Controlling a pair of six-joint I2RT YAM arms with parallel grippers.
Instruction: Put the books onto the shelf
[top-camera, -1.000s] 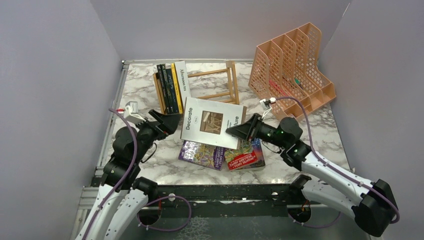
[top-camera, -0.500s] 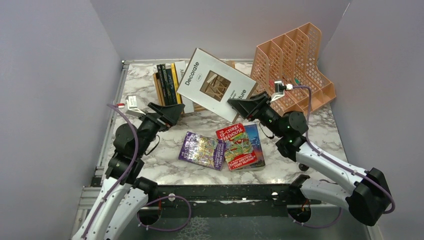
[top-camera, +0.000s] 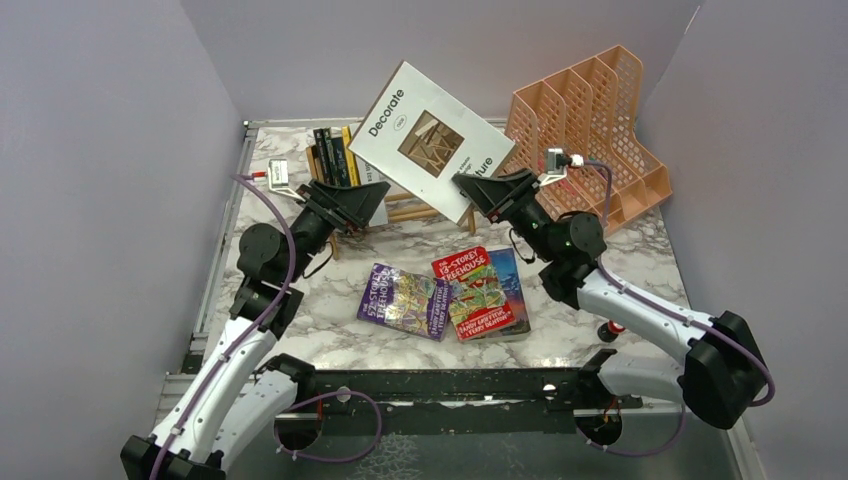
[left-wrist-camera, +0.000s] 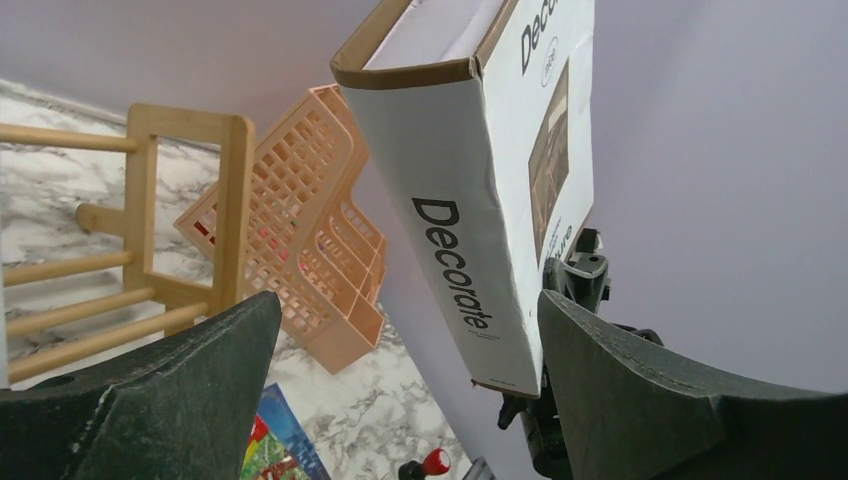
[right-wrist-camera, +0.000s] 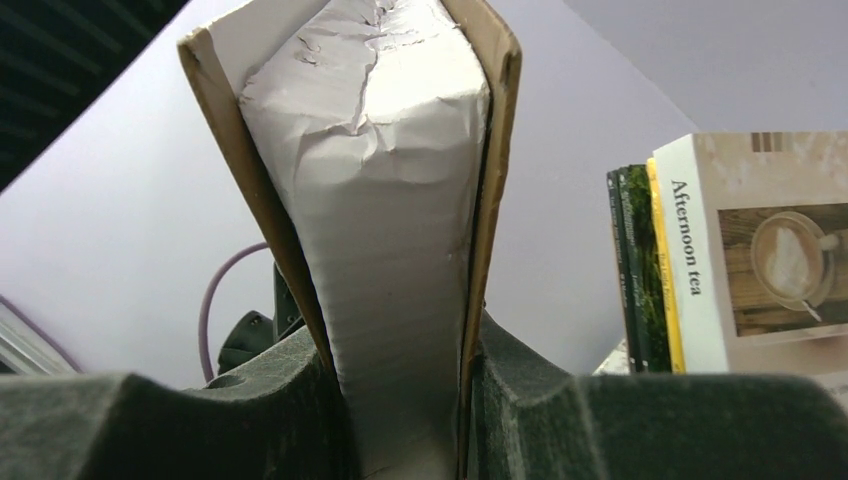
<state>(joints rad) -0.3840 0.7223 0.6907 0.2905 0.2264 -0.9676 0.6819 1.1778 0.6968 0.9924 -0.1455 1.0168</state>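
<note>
From above, the right gripper (top-camera: 478, 190) was clamped on the lower corner of a white book (top-camera: 430, 135) titled "Decorate", held up tilted over the back of the table (top-camera: 300, 320). That book hid most of the shelf (top-camera: 415, 207); only a few wooden rails showed below it. At the shelf's left end stood a row of books (top-camera: 335, 155), dark-spined and yellow, partly covered by the left gripper (top-camera: 365, 205), whose jaws were spread wide with nothing between them. A purple book (top-camera: 405, 300) and a red book (top-camera: 478, 292) lay flat near the front. A blue book (top-camera: 514, 285) under the red one showed only along its edge. A peach organiser (top-camera: 590, 130) stood at the right rear.

The left wrist view showed its two fingers (left-wrist-camera: 150, 390) far apart, the white book's spine upright between them but well beyond them. The book's top was cut off.

In the right wrist view, the fingers (right-wrist-camera: 250, 400) pinched the white book's covers. Its crumpled page edges faced the camera, and its far end was out of frame. Behind, the standing row included one book lettered "Afternoon tea" (right-wrist-camera: 740, 260), cut off at the edge.
</note>
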